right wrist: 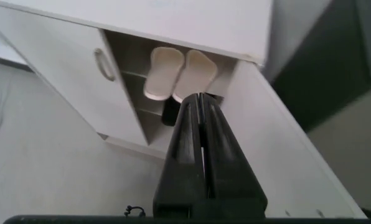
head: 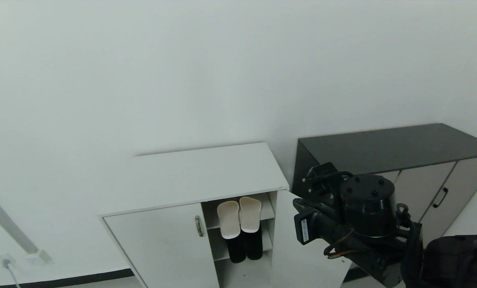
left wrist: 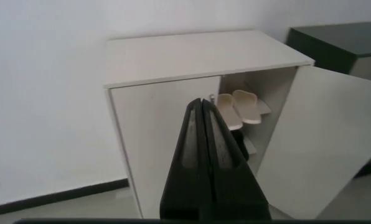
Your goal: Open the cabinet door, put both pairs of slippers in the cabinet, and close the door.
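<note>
Head view: the right arm is nearest and overlaps the white cabinet's open right door. A dark cabinet stands beside.

Left wrist view: the left end effector, fingers together and empty, faces the closed left door.

Right wrist view: the right end effector is likewise together. The cream slippers lie side by side, long axes back-to-front, overhanging the upper shelf's front edge. The black slippers sit below them.

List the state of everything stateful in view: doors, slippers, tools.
white cabinet's right-hand door: open, swung outward.
white cabinet's left-hand door: closed.
cream pair of slippers: inside the cabinet, on a shelf.
black pair of slippers: inside, on the shelf below the cream pair.
left tool: shut, empty.
right tool: shut, empty.
dark grey cabinet's pale doors: closed.
</note>
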